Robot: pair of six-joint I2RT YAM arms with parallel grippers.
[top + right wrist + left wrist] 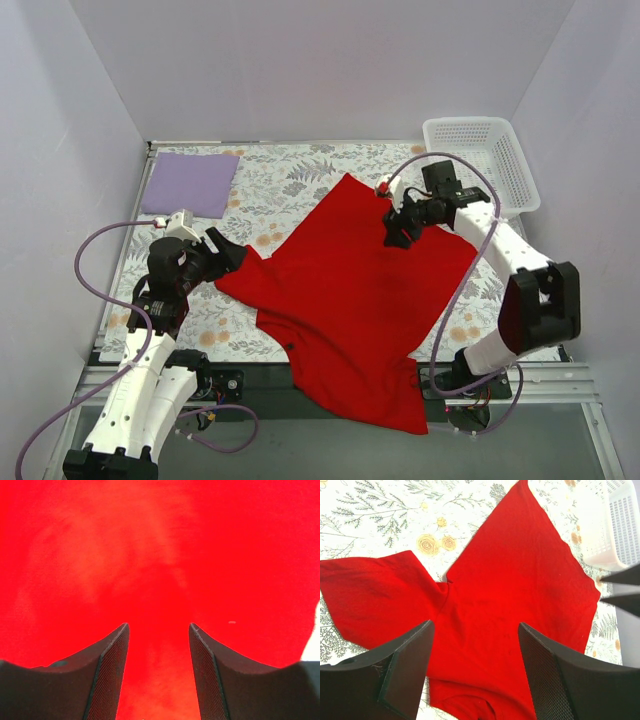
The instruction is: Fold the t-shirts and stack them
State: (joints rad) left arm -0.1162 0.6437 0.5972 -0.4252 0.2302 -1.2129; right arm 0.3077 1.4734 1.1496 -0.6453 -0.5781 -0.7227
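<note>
1. The flower-patterned table (300, 170) carries everything.
2. The red t-shirt (350, 300) sprawls unfolded across its middle; one end hangs over the near edge.
3. The white mesh basket (480, 150) sits at the far right corner.
4. The lavender t-shirt (190, 183) lies as a flat rectangle at the far left corner, apart from the red one.
5. The left gripper (475, 630) is at the red sleeve, fingers spread wide; nothing held.
6. The right gripper (157, 630) sits over the red cloth, fingers parted; nothing between them.
</note>
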